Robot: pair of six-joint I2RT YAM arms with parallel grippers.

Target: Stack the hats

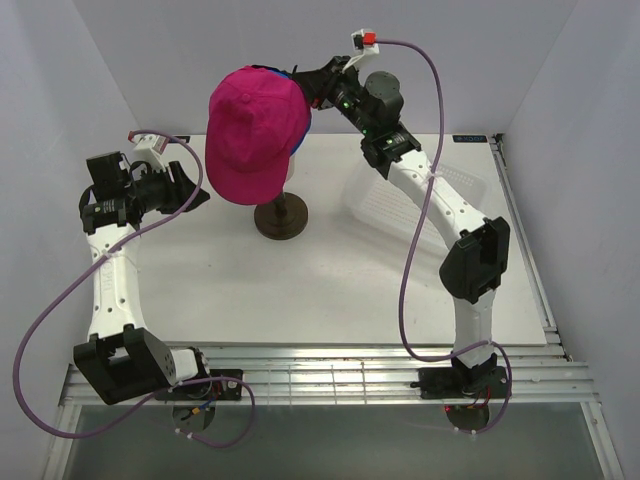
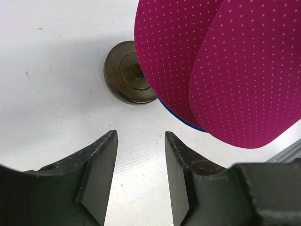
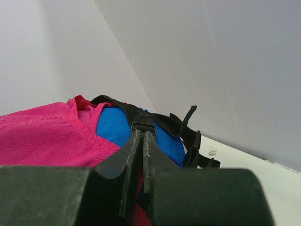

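Observation:
A magenta pink hat tops the stack on the mannequin stand, its brim pointing toward the near left. From the left wrist, two pink brims overlap, and a thin edge of the blue hat shows beneath them. My right gripper is shut at the back of the stack, its tips against the black strap buckle, between pink fabric and the blue hat. Whether it pinches a strap I cannot tell. My left gripper hangs open and empty left of the stand.
The dark round base of the stand sits mid-table. A white mesh basket lies right of it, under the right arm. White walls close in on the back and both sides. A metal rail runs along the table's near edge.

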